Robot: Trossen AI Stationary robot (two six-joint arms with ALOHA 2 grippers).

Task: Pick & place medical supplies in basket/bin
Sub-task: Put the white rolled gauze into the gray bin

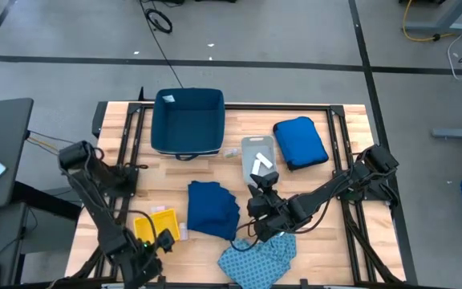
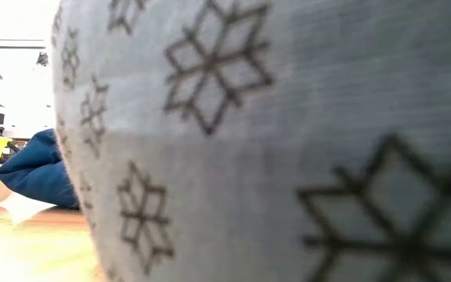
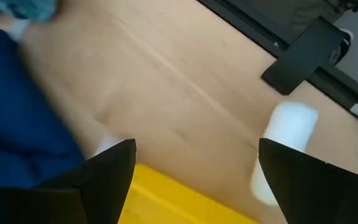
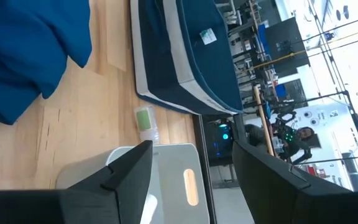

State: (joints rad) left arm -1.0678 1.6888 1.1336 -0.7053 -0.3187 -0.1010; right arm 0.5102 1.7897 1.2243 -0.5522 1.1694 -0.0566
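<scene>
The large navy bin [image 1: 187, 120] stands at the table's far side. The grey tray [image 1: 255, 148] lies to its right, with a white packet [image 1: 261, 165] in it. My right gripper [image 1: 264, 180] hovers open at the tray's near edge [image 4: 166, 177] and touches nothing. The navy garment [image 1: 212, 209] lies mid-table. The light blue patterned garment [image 1: 257, 257] lies at the near edge and fills the low view [image 2: 288, 141]. My left gripper [image 1: 165, 239] is open over the yellow tray [image 3: 179, 199], near a white packet [image 3: 288, 146].
A royal-blue puffy bundle [image 1: 299, 143] lies right of the grey tray. A small item with a green label [image 4: 145, 121] rests on the wood between the bin [image 4: 185, 56] and the grey tray. Bare wood shows at the table's far left and near right.
</scene>
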